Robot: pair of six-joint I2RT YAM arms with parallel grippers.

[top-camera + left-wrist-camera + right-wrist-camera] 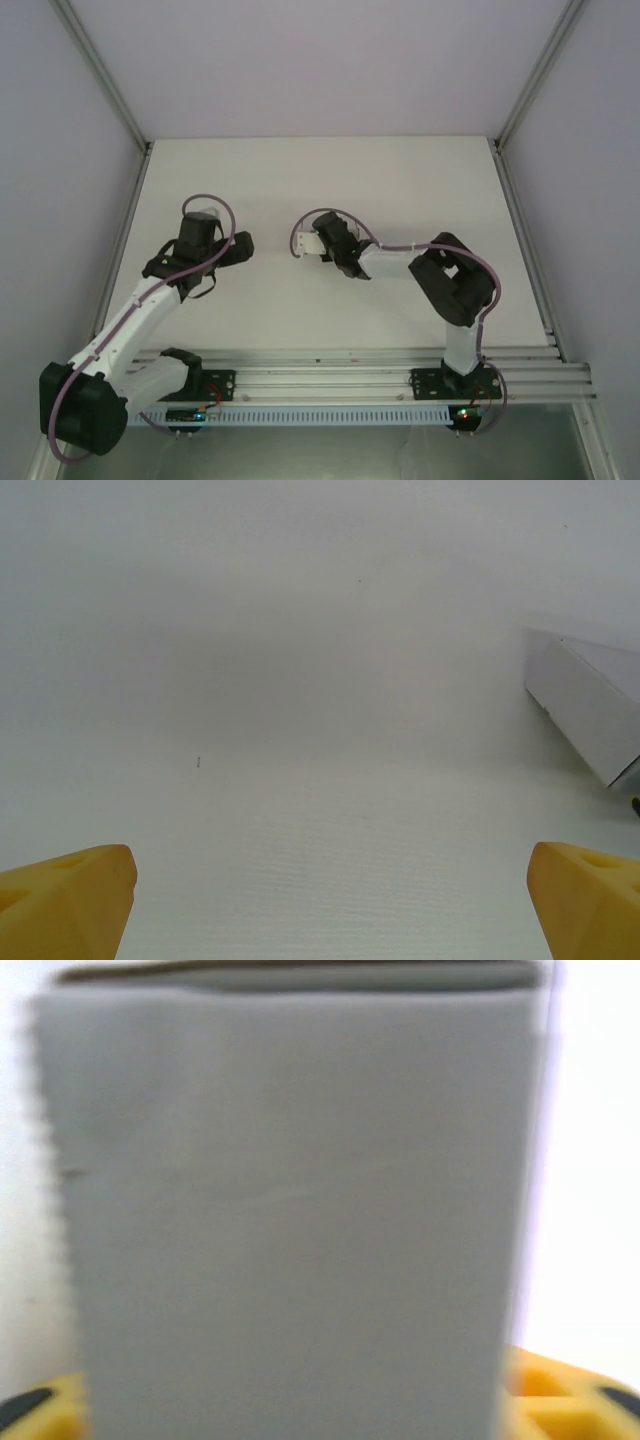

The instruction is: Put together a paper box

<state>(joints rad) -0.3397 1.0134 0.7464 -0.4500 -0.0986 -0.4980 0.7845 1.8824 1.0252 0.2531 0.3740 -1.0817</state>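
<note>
The paper box [307,243] is a small white folded carton near the table's middle. My right gripper [322,243] holds it from the right. In the right wrist view the box [290,1210] stands close and blurred between my yellow fingertips [555,1390], which press on its two sides. My left gripper [238,247] hovers to the left of the box, apart from it. Its yellow fingers [70,895] are spread wide with only bare table between them. A corner of the box [590,705] shows at the right edge of the left wrist view.
The white table [320,180] is enclosed by pale walls with aluminium posts [100,75] at the back corners. A slotted rail [330,365] runs along the near edge, where both arm bases are bolted.
</note>
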